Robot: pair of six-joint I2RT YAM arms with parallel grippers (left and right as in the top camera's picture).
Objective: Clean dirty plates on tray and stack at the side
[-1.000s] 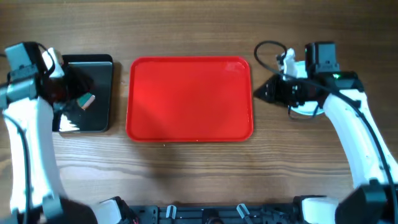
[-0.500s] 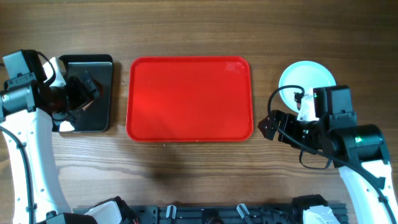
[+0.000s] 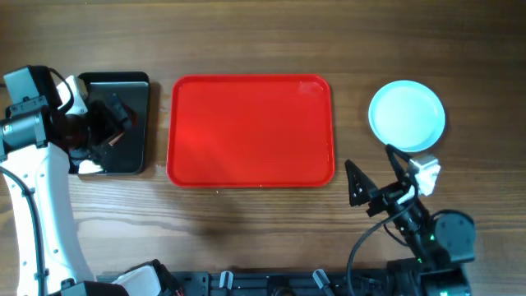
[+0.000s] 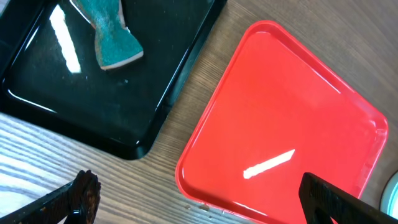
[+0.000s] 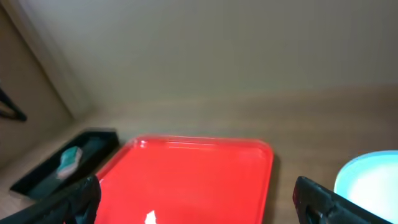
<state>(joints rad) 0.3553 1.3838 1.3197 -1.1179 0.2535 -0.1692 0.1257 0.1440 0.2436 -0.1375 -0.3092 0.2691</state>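
Observation:
The red tray (image 3: 251,131) lies mid-table with nothing on it; it also fills the left wrist view (image 4: 286,137) and the right wrist view (image 5: 193,174). A pale blue plate (image 3: 407,115) sits on the wood to the tray's right, and its edge shows in the right wrist view (image 5: 373,180). From above I cannot tell whether others lie under it. My right gripper (image 3: 378,174) hangs open below the plate, near the tray's front right corner, holding nothing (image 5: 199,202). My left gripper (image 3: 103,136) is open and empty over the black tray (image 4: 202,199).
A black tray (image 3: 136,86) stands left of the red tray. A teal sponge (image 4: 115,37) lies loose inside it, hidden under my left gripper in the overhead view. Bare wooden table surrounds everything.
My right gripper opened, left the plate and drew back toward the table's front edge, uncovering it. My left gripper opened wider over the black tray and has since held still.

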